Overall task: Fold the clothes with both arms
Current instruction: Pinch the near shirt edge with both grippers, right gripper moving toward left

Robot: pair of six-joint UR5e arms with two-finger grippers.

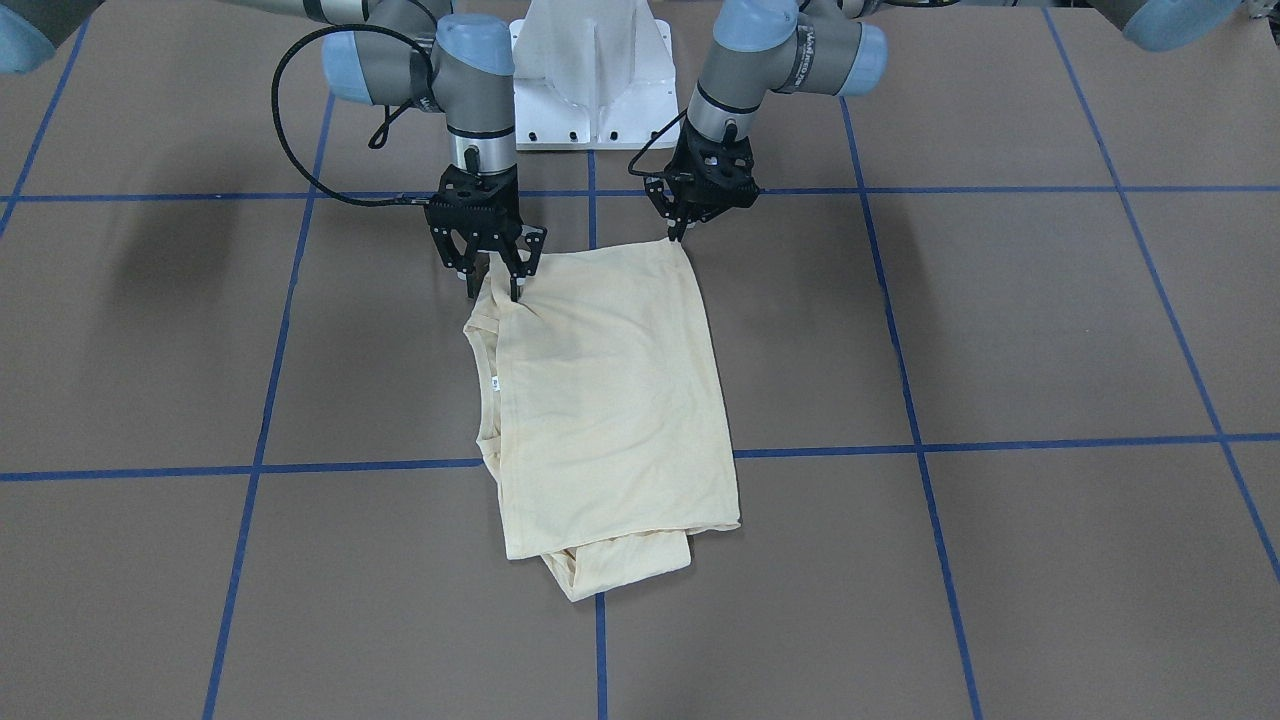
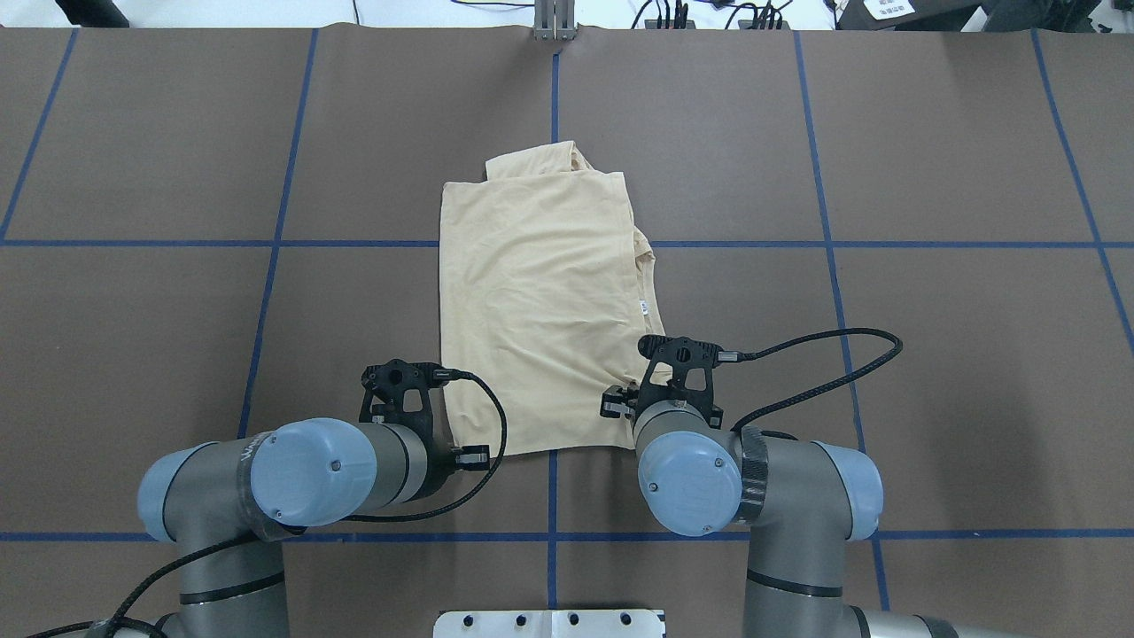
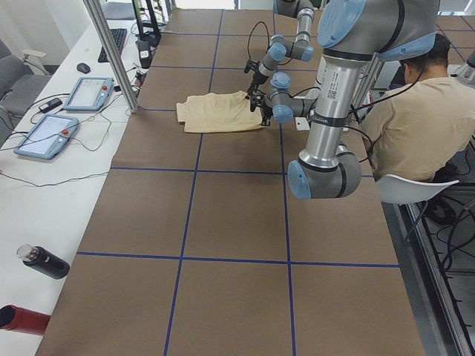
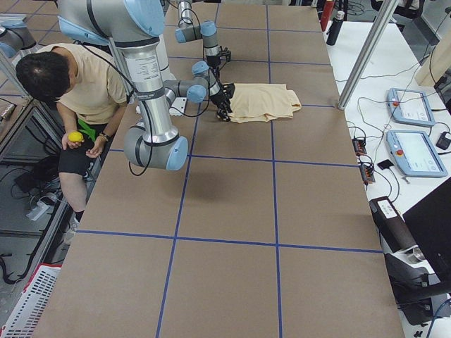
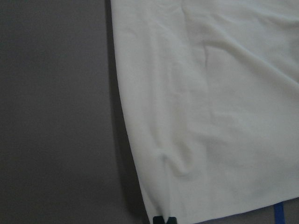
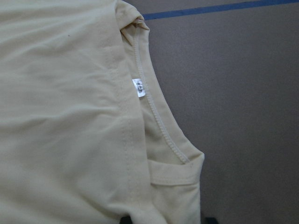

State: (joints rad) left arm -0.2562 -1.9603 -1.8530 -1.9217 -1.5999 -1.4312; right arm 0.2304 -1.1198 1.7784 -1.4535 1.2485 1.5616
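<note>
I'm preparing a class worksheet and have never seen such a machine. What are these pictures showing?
A robot's left arm and right arm work at a brown table. Four fixed cameras watch from the front, overhead and both ends; two more ride on the wrists. A cream-yellow shirt lies folded flat, its white neck label showing. The left gripper looks pinched shut on a corner nearest the robot; the right gripper stands open astride the collar-side corner.

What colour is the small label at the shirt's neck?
White label; clearest in right wrist view.
</note>
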